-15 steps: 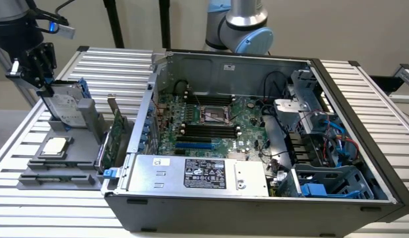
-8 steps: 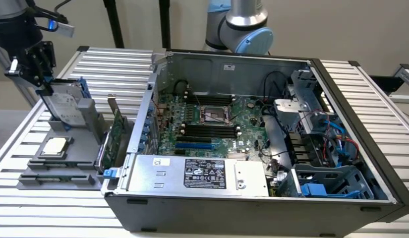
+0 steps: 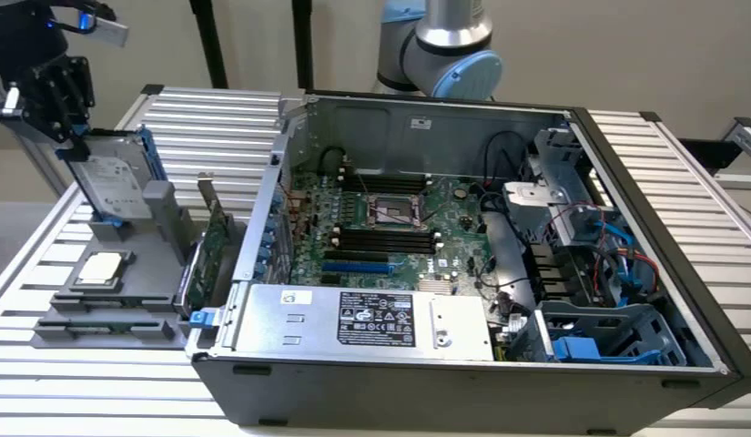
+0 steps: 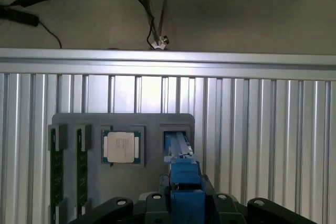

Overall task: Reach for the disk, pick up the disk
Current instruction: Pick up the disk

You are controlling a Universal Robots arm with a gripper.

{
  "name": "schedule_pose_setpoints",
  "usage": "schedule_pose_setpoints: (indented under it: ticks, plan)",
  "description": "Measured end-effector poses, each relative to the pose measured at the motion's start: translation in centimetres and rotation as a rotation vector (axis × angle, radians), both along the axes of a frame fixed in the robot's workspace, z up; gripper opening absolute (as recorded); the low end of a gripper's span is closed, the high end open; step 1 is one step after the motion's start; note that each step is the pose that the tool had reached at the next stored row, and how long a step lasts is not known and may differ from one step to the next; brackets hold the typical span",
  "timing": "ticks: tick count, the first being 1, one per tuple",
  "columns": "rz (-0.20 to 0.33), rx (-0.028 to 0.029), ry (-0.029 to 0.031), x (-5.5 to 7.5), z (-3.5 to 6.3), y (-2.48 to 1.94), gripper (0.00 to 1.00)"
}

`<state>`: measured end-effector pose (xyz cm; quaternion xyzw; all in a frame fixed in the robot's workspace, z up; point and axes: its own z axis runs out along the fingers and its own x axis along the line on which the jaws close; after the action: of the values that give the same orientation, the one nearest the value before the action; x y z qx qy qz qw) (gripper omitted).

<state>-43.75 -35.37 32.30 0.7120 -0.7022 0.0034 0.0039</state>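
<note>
At the exterior view's left edge, the flat silver-grey metal disk (image 3: 108, 177) with its white label and blue plastic carrier bracket stands on edge, tilted slightly, with its lower end at a slot in the grey plastic holder tray (image 3: 108, 300). In the wrist view the disk (image 4: 180, 148) shows edge-on, running from the tray's (image 4: 149, 121) slot up between the fingers. The black gripper (image 3: 74, 150) sits at the disk's upper end; in the wrist view the gripper (image 4: 186, 200) has its fingers closed against both sides of the blue carrier. Whether the disk's lower end rests in the slot or is just clear of it cannot be told.

Beside the slot, a small square silver CPU chip (image 4: 121, 146) lies flat in its own recess (image 3: 102, 266), and green memory sticks (image 4: 56, 171) lie in the outer slots. The tray rests on a ribbed aluminium table (image 3: 84, 391), next to an open grey computer case (image 3: 472, 382).
</note>
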Motion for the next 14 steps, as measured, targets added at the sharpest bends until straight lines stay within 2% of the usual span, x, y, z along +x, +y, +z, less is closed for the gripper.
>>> schedule_pose_setpoints:
  ticks: [14]
  plan:
    - [0.002,0.0003,-0.0001,0.4,6.36,-0.29,0.33]
